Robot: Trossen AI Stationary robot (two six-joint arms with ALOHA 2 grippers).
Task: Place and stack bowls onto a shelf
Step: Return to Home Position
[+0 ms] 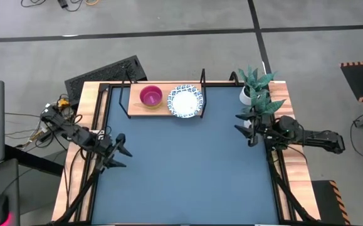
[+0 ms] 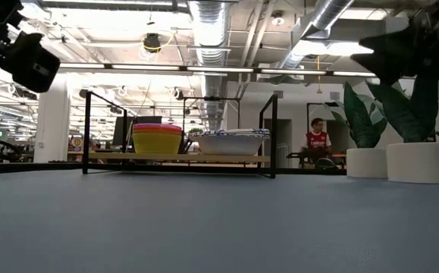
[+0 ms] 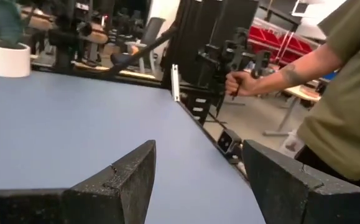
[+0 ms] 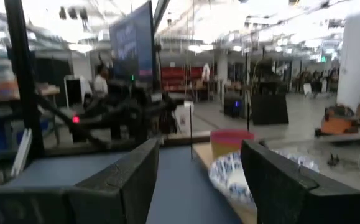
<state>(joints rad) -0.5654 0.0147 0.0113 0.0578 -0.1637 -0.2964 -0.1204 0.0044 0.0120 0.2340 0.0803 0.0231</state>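
On the table (image 1: 187, 179), the shelf (image 1: 165, 105) held coloured bowls (image 1: 150, 96) beside white bowls (image 1: 185, 102). Left hand (image 1: 123, 150) and right hand (image 1: 241, 124) hung open.

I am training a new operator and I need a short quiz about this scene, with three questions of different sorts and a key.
1. True or false: the left pincer holds a bowl.
2. Choose one: on the shelf, the top bowl of the small stack is A) green, B) magenta, C) white.
3. Short answer: which arm's pincer is nearer the plant pot?

Key: 1 false, it is open and empty; 2 B; 3 the right pincer.
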